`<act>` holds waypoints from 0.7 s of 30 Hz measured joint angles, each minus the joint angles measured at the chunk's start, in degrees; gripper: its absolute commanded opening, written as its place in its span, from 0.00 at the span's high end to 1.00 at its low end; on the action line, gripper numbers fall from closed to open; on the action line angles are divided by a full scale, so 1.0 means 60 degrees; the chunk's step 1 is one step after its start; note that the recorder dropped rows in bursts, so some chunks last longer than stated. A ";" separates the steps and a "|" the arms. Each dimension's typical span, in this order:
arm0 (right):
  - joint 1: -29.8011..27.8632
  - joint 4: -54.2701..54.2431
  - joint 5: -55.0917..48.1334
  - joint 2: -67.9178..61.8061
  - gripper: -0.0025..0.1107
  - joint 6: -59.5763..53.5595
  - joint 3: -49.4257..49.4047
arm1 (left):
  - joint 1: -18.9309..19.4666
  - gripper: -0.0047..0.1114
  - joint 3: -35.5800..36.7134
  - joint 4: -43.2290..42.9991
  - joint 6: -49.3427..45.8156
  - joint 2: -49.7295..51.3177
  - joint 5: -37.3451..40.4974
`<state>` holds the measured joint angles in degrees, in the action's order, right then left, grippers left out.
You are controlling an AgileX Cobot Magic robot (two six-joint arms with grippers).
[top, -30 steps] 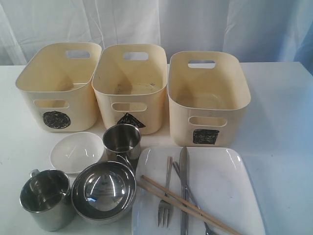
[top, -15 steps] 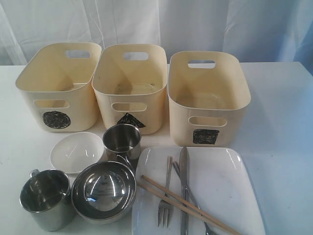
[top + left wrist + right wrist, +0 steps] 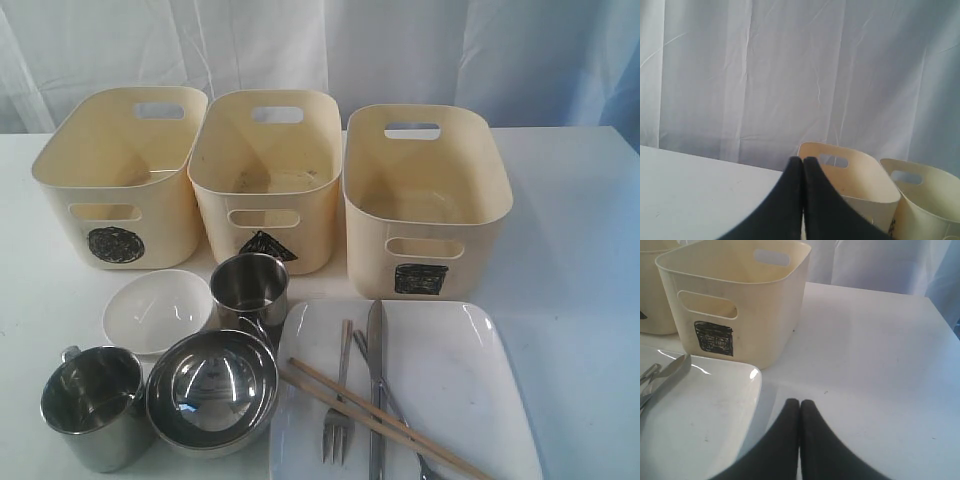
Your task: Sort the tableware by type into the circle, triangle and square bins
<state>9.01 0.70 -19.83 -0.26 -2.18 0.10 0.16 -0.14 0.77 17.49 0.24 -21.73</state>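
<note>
Three cream bins stand in a row: circle bin [image 3: 117,178], triangle bin [image 3: 264,180], square bin [image 3: 425,200]. In front lie a small white bowl [image 3: 156,310], two steel mugs [image 3: 250,290] [image 3: 93,405] and a steel bowl [image 3: 212,390]. The white plate [image 3: 455,385] carries the fork [image 3: 340,410], knife [image 3: 375,385], chopsticks [image 3: 385,420] and a mostly hidden spoon. No arm shows in the exterior view. My left gripper [image 3: 803,161] is shut and empty, pointing past a bin [image 3: 855,175]. My right gripper [image 3: 799,403] is shut and empty over the table beside the plate [image 3: 700,415].
A white curtain [image 3: 400,50] hangs behind the bins. The white table [image 3: 570,230] extends to the right of the square bin [image 3: 735,295]. The knife tip [image 3: 675,371] shows in the right wrist view.
</note>
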 measured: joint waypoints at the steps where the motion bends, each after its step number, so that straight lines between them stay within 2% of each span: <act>1: 0.0000 0.0000 0.0000 0.0000 0.98 0.0000 0.0000 | 0.0000 0.96 0.0000 -0.0129 0.0070 0.0000 -0.0006; 4: 0.0000 0.0000 0.0000 0.0000 0.98 0.0000 0.0000 | 0.0000 0.96 0.0000 -0.0485 0.0403 0.0000 -0.0139; 7: 0.0000 0.0000 0.0000 0.0000 0.98 0.0000 0.0000 | 0.0000 0.96 0.0000 -0.1166 0.1377 0.0000 -0.0296; 9: 0.0000 0.0000 0.0000 0.0000 0.98 0.0000 0.0000 | 0.0000 0.96 -0.0046 -0.1917 0.2222 -0.0015 -0.0318; 12: 0.0000 0.0000 0.0000 0.0000 0.98 0.0000 0.0000 | 0.0000 0.96 -0.0516 -0.3770 0.3566 -0.0015 -0.0279; 13: 0.0000 0.0000 0.0000 0.0000 0.98 0.0000 0.0000 | 0.0000 0.96 -0.0975 -0.5055 0.4321 0.0200 -0.0274; 17: 0.0000 0.0000 0.0000 0.0000 0.98 0.0000 0.0000 | 0.0000 0.96 -0.1649 -0.6240 0.4941 0.1070 -0.0161; 21: 0.0000 0.0000 0.0000 0.0000 0.98 0.0000 0.0000 | 0.0000 0.96 -0.2471 -0.7728 0.5236 0.2948 -0.0623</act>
<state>9.01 0.70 -19.83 -0.26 -2.18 0.10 0.16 -14.97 -45.59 48.90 17.93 -25.47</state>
